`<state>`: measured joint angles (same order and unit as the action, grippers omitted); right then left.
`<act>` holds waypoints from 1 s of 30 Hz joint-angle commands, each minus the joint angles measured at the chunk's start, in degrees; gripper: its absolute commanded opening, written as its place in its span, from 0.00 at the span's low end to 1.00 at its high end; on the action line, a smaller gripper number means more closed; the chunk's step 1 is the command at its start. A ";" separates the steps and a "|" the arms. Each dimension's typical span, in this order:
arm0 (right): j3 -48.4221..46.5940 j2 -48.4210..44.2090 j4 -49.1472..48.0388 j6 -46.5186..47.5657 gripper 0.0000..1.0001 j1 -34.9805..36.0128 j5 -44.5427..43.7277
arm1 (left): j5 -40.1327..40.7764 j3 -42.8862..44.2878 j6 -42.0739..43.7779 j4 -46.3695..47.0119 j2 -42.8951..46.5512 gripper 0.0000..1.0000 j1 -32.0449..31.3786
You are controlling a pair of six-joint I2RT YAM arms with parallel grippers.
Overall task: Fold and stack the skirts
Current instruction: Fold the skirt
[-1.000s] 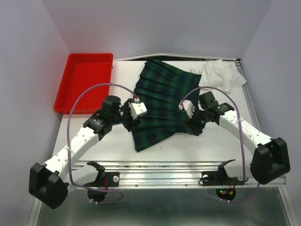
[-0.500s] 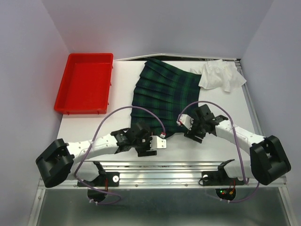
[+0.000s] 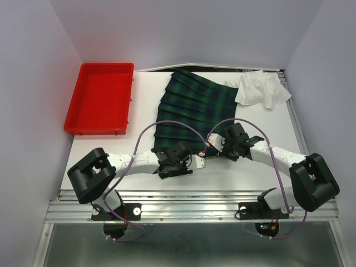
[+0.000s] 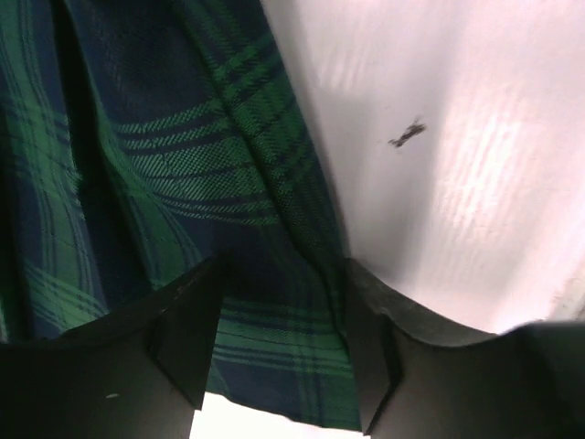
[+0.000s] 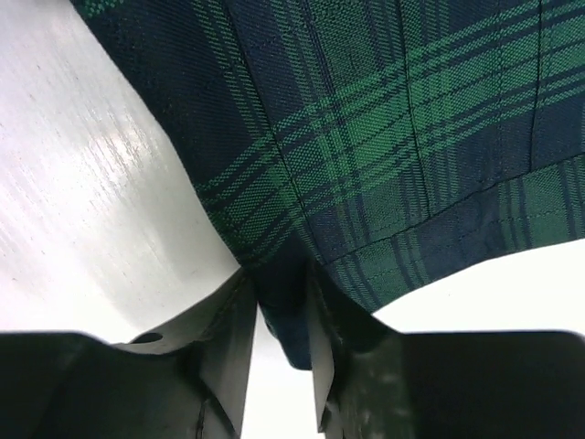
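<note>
The dark green and navy tartan skirt lies spread flat in the middle of the table, with its hem toward me. The white skirt sits crumpled at the far right corner. My left gripper is low at the hem's near left corner. In the left wrist view its fingers stand apart, with flat tartan between them and my left gripper open. At the hem's near right corner my right gripper is shut on a bunched fold of tartan, which shows between the narrow jaws of my right gripper.
A red plastic tray stands at the far left of the white table. Purple cables loop over both arms. A small dark speck lies on the table beside the skirt's edge. Grey walls close in on three sides.
My left arm swung from the skirt's left side down to the near hem corner, and its jaws narrowed. My right gripper dropped to the hem and closed on the cloth.
</note>
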<state>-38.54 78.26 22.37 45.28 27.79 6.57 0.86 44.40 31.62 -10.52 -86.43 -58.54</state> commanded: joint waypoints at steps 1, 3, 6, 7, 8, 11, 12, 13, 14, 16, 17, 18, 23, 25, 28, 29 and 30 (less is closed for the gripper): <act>-2.15 0.31 -3.38 0.51 0.26 0.60 -1.38 | 8.88 -0.98 -1.12 -0.55 0.82 0.54 0.36; -2.41 0.49 -3.47 0.69 0.20 0.60 -1.56 | 9.68 -2.56 -1.90 -0.46 2.05 0.37 1.15; -2.94 0.75 -3.91 0.87 0.06 0.60 -0.68 | 8.98 -3.53 -2.26 -2.74 7.57 0.15 3.17; -3.29 1.10 -3.74 0.69 0.01 0.60 -0.33 | 8.81 -3.71 -1.83 -4.84 9.07 0.05 3.26; -3.73 1.37 -3.56 0.52 0.01 0.60 0.11 | 8.37 -3.62 -1.47 -6.07 10.92 0.00 3.17; -6.54 1.63 -1.54 -0.71 0.01 2.69 2.83 | 4.78 -1.43 -0.86 -13.88 17.25 0.00 3.26; -7.24 1.63 -1.11 -1.15 0.01 3.58 3.36 | 3.11 -0.73 -0.68 -16.35 17.79 0.00 3.43; -8.64 1.63 -0.32 -1.94 0.01 4.72 4.15 | 0.22 -0.37 -0.59 -18.11 19.10 0.00 3.44; -9.44 1.55 0.12 -2.47 0.01 5.95 4.42 | -0.50 -0.28 0.02 -20.83 20.33 0.00 3.52; -11.71 1.63 1.79 -3.78 0.01 10.15 4.86 | -4.62 -0.46 0.81 -23.48 23.13 0.00 3.44; -12.60 1.81 2.67 -4.40 0.01 11.31 5.29 | -5.95 -0.46 1.16 -24.88 24.37 0.00 3.44; -13.74 2.33 5.03 -5.28 0.01 12.10 6.69 | -8.48 0.41 2.91 -27.42 27.86 0.00 3.09; -19.63 0.68 14.07 -4.50 0.01 12.81 10.04 | -12.29 9.89 6.17 -38.04 34.05 0.00 1.24; -20.78 -4.48 18.29 -4.32 0.01 12.81 10.92 | -11.77 16.14 6.00 -40.71 33.27 0.00 1.24; -22.88 -8.46 24.62 -6.77 0.01 12.81 9.79 | -10.11 22.12 6.35 -43.70 33.26 0.00 1.33; -23.33 -10.13 26.22 -7.39 0.01 12.81 9.43 | -8.79 22.83 5.31 -42.75 33.43 0.00 1.50; -23.50 -11.19 27.28 -8.35 0.01 12.81 8.65 | -5.99 23.97 5.39 -42.39 33.44 0.00 3.24</act>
<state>-58.19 72.31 41.21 39.99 40.58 15.51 -7.94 64.75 36.45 -48.80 -53.65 -56.95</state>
